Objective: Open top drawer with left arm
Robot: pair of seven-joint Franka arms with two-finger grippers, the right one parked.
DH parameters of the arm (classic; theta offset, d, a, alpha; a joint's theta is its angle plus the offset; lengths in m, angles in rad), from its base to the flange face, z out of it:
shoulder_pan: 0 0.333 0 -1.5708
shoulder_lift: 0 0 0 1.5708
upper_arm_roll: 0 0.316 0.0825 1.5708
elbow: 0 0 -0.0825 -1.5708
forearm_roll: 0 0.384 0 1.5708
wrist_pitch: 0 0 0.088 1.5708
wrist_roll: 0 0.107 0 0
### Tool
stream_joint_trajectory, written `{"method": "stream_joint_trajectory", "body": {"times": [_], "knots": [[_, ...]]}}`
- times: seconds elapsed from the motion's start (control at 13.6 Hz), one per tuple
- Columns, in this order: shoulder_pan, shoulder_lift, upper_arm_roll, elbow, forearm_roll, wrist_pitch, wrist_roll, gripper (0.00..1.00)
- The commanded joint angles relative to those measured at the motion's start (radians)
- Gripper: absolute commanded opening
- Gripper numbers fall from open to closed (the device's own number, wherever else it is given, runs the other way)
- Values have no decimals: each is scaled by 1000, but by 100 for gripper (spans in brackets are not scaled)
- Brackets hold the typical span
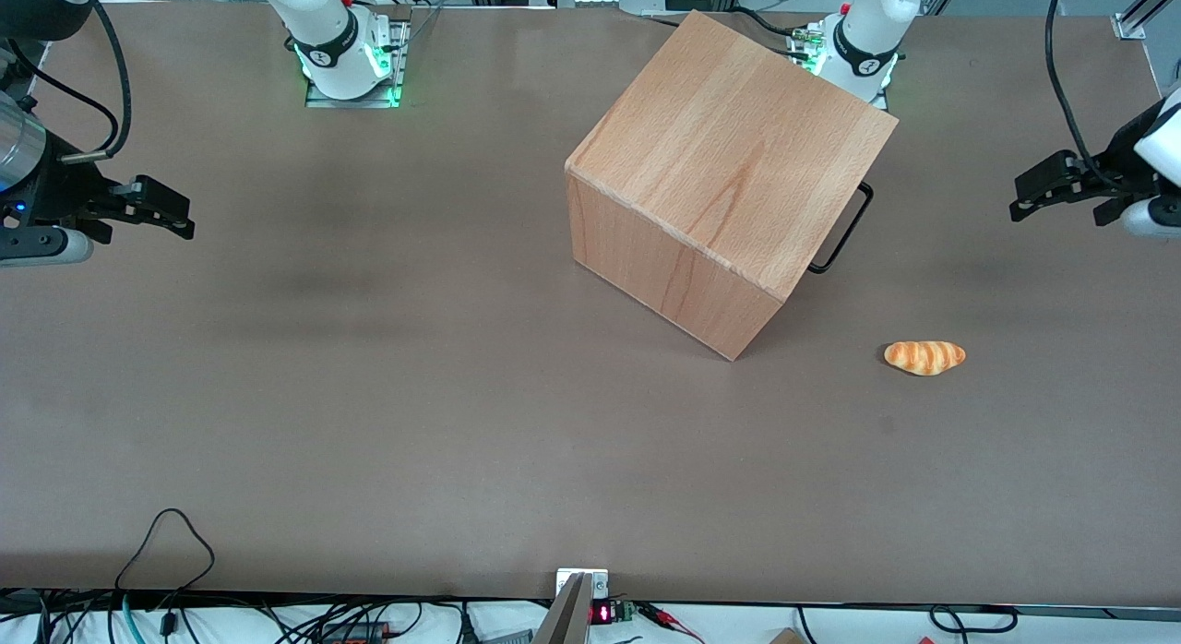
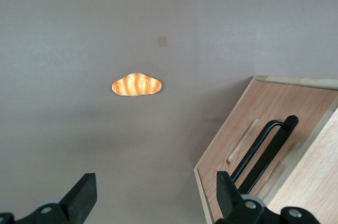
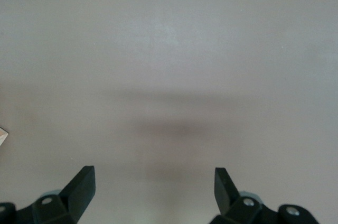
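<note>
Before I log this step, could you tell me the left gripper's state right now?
Left gripper: open, holding nothing, hovering above the table beside the top drawer's handle.

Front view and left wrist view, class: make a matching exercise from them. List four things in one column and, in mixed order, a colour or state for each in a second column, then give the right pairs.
Column one:
1. bread roll
2. bar handle
3. cabinet
4. left arm's tool

Column two:
A. light wood, standing on the table
B. open, in the air toward the working arm's end of the table, touching nothing
C. orange with pale stripes, lying on the table
D. thin and black, on the top drawer front

Pairs: 1-C, 2-D, 3-A, 4-B
</note>
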Motion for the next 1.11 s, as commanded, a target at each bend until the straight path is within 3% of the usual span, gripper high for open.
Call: {"method": "stream_joint_trajectory", "body": {"times": [0.0,0.44,0.88,1.03], "knots": [[-1,21,1,-55,12,50,42,100],[-4,23,-25,-219,-52,130,222,100],[-8,38,-102,-342,-66,205,243,100],[-11,50,-102,-373,-149,211,256,100]]}}
